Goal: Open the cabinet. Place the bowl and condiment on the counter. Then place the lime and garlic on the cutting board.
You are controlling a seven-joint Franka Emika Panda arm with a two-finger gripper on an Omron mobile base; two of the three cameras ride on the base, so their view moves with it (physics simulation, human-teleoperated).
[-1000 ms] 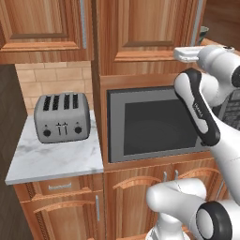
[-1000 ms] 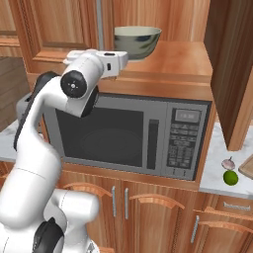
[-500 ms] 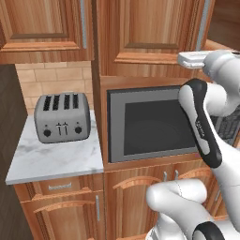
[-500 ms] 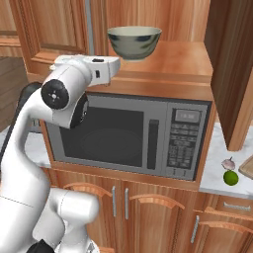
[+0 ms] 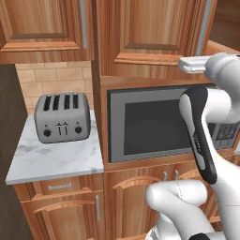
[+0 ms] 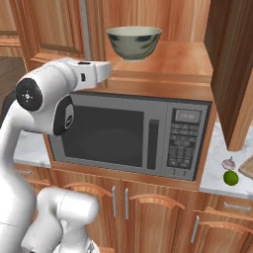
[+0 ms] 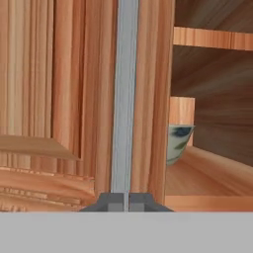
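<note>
— So, starting close: what is the gripper [image 7: 118, 202] doing?

— Its fingertips are sitting close together, not fully closed, at six o'clock in the hand view, with the cabinet's grey bar handle [image 7: 124, 94] running straight up from them toward twelve. Whether they are pinching that handle, I cannot tell.

— And the cabinet [image 7: 148, 99] itself?

— Its door edge is standing beside the handle, and the shelf [image 6: 178, 62] is showing at three o'clock.

— Further in?

— The bowl [image 6: 134, 42] is resting on that shelf above the microwave [image 6: 131, 136]. Off at four o'clock in the right base view, the garlic [image 6: 228, 163] and lime [image 6: 230, 178] are lying just beside each other on the counter [image 6: 215, 170].
</note>
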